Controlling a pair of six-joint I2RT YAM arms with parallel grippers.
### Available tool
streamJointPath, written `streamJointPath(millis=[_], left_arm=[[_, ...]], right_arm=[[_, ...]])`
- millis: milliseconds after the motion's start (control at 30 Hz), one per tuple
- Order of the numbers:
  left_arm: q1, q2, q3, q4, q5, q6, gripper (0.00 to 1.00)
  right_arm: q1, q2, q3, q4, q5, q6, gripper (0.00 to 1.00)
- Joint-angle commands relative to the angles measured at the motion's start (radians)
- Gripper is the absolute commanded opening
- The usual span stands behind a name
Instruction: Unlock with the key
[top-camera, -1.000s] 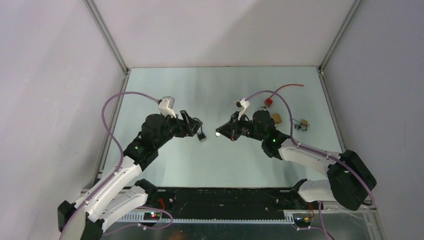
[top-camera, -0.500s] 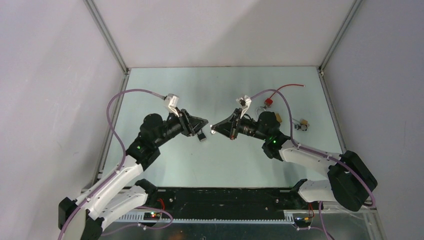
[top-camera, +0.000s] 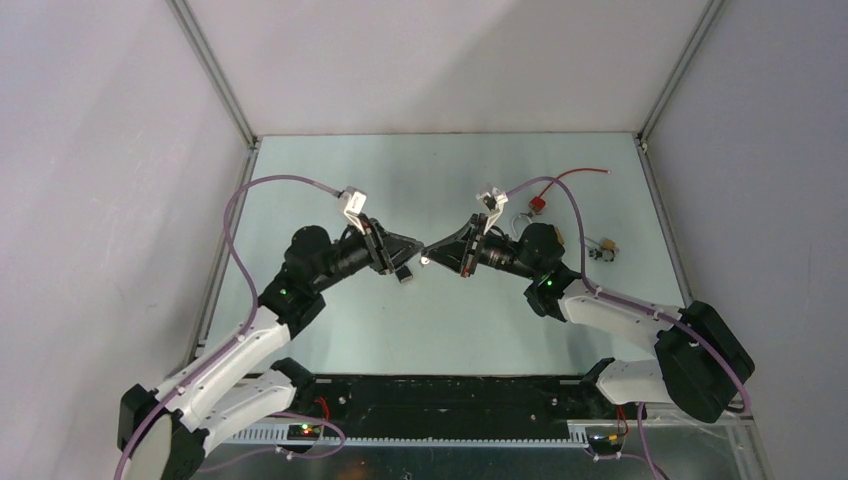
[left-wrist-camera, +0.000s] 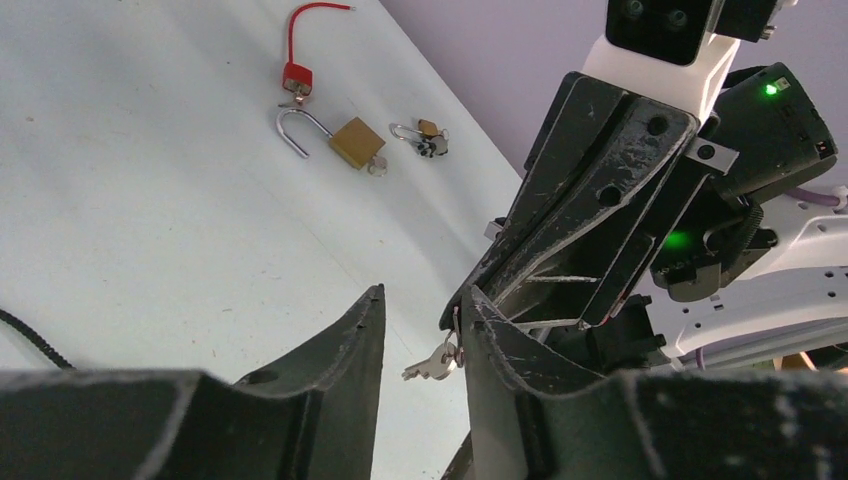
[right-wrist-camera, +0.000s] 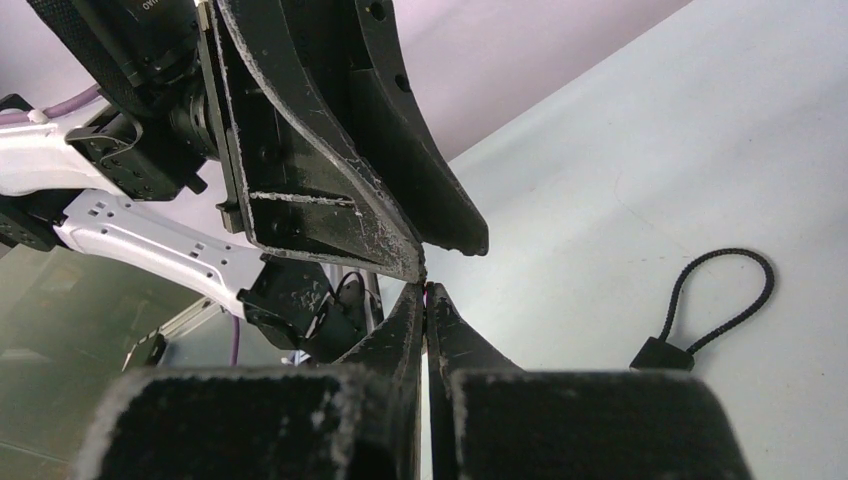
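My right gripper (top-camera: 432, 254) is shut on the ring of a small silver key (left-wrist-camera: 432, 364), which dangles below its tips above the table. In the right wrist view my right gripper (right-wrist-camera: 426, 292) shows its jaws pressed together. My left gripper (top-camera: 410, 248) is open and empty, tip to tip with the right one. In the left wrist view my left gripper (left-wrist-camera: 424, 295) has the key hanging just beyond its right finger (left-wrist-camera: 500, 350). A small black cable lock (top-camera: 403, 272) lies on the table below both grippers; it also shows in the right wrist view (right-wrist-camera: 662, 354).
Behind the right arm lie a brass padlock with its shackle open (left-wrist-camera: 355, 143), a red cable lock (left-wrist-camera: 297, 75) and a small padlock with keys (left-wrist-camera: 430, 140). In the top view the small padlock (top-camera: 603, 251) lies near the right wall.
Both grippers have closed in on each other and now meet tip to tip. The left wrist has rotated and its jaws stand open by the key. The right gripper still holds the key.
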Motion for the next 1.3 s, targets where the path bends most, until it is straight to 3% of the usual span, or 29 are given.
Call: streamJointPath(millis=[0,300,433,567,633,767,833,1067,1267], left_arm=[[-0.016,0.011,0.002,0.054,0.043,-0.004,0.37],[-0.027,0.013,0.006,0.07,0.065,-0.002,0.01],[-0.028,0.01,0.003,0.07,0.055,-0.01,0.0],[-0.028,-0.008,-0.01,0.07,-0.018,-0.022,0.0],[-0.027,-0.018,-0.017,0.066,-0.063,-0.026,0.0],[-0.027,-0.035,-0.02,0.048,-0.122,-0.033,0.0],[-0.028,-0.039,-0.017,0.032,-0.153,-0.035,0.0],[-0.027,-0.036,0.011,-0.04,-0.228,-0.051,0.0],[-0.027,-0.024,0.091,-0.224,-0.379,-0.107,0.0]], right_arm=[[-0.003,0.003,-0.001,0.064,-0.01,0.003,0.0],[-0.003,0.01,-0.001,0.085,0.009,0.016,0.0],[-0.006,0.019,-0.001,0.097,0.014,0.022,0.0],[-0.005,0.015,-0.001,0.073,0.022,0.011,0.11],[-0.005,0.008,-0.001,0.055,0.03,0.0,0.23],[-0.005,-0.017,-0.001,-0.003,0.062,-0.036,0.56],[-0.005,-0.032,-0.001,-0.035,0.081,-0.058,0.63],[0.022,-0.1,-0.001,-0.157,0.222,-0.191,0.69],[0.142,-0.141,-0.001,-0.212,0.506,-0.463,0.7]])
